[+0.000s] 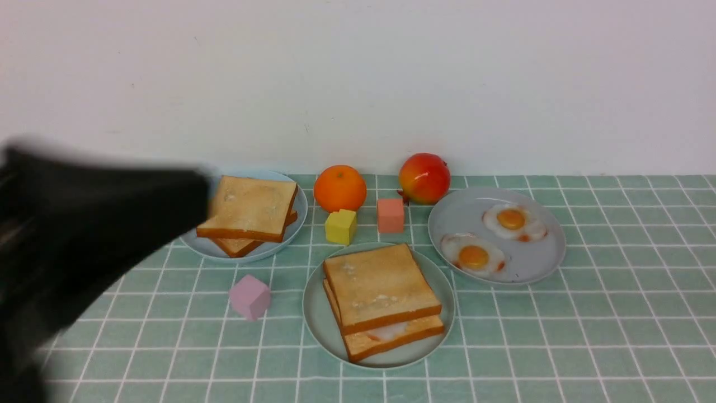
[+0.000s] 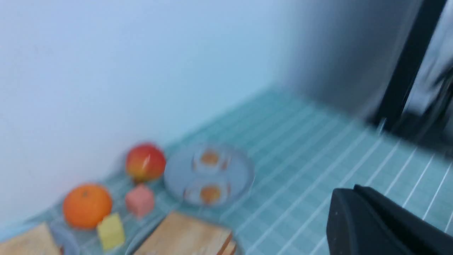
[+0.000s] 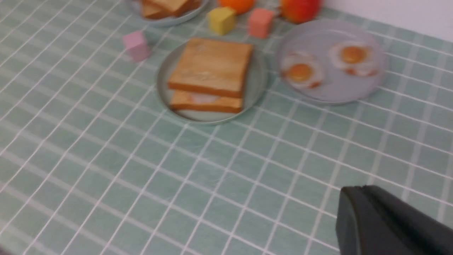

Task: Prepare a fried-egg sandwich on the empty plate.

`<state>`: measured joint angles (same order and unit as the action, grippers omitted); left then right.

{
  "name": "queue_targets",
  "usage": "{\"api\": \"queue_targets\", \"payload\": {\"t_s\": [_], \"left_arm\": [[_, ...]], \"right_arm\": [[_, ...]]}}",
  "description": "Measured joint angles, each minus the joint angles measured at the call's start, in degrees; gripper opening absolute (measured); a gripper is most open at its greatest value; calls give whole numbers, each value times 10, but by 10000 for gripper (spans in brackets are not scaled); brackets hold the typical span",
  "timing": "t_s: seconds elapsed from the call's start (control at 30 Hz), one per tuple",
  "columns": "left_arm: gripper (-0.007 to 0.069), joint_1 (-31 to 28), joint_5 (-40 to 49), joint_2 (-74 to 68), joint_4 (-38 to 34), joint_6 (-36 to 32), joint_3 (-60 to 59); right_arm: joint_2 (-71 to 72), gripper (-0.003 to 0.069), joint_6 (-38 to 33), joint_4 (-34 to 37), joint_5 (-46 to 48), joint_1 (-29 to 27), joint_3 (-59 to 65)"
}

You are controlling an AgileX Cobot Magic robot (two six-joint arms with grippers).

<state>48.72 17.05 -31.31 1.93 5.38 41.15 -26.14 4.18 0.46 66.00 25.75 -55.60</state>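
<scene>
The sandwich (image 1: 383,299) sits on the mint plate (image 1: 315,313), egg white peeking between its slices. Two fried eggs (image 1: 473,256) lie on the grey plate (image 1: 531,271) to its right, and spare toast (image 1: 249,208) is stacked on the far-left plate (image 1: 301,215). The left gripper (image 2: 355,198) and right gripper (image 3: 360,200) are clenched, empty.

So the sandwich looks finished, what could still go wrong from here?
The top slice of the fried-egg sandwich sits askew on the lower one, so a knock might slide it off the plate. The left arm is blurred, seemingly in motion, close to the front camera, well clear of the spare toast stack and the pink cube.
</scene>
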Motion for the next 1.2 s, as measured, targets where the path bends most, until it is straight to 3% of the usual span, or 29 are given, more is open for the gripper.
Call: {"api": "queue_targets", "payload": {"t_s": [0.2, 0.37, 0.6, 0.93, 1.07, 1.13, 1.17, 1.2], "left_arm": [[-13, 0, -162, 210, -13, 7, -241], [-13, 0, -174, 300, -23, 7, -324], [-13, 0, -174, 319, -23, 7, -363], [-13, 0, -117, 320, -23, 7, -367], [-13, 0, -108, 320, -23, 7, -367], [-13, 0, -107, 320, -23, 7, -367], [-13, 0, -107, 320, -23, 7, -367], [-13, 0, -107, 320, -23, 7, -367]], "right_arm": [[70, 0, 101, -70, -5, 0, 52], [100, 0, 186, -111, -74, 0, 117], [103, 6, 271, -139, -152, 0, 177], [103, 14, 273, -140, -154, 0, 200], [108, 11, 273, -150, -159, -26, 204], [130, -13, 253, -143, -212, -111, 242], [135, -13, 248, -142, -220, -118, 252], [154, -14, 208, -126, -277, -162, 298]]}}
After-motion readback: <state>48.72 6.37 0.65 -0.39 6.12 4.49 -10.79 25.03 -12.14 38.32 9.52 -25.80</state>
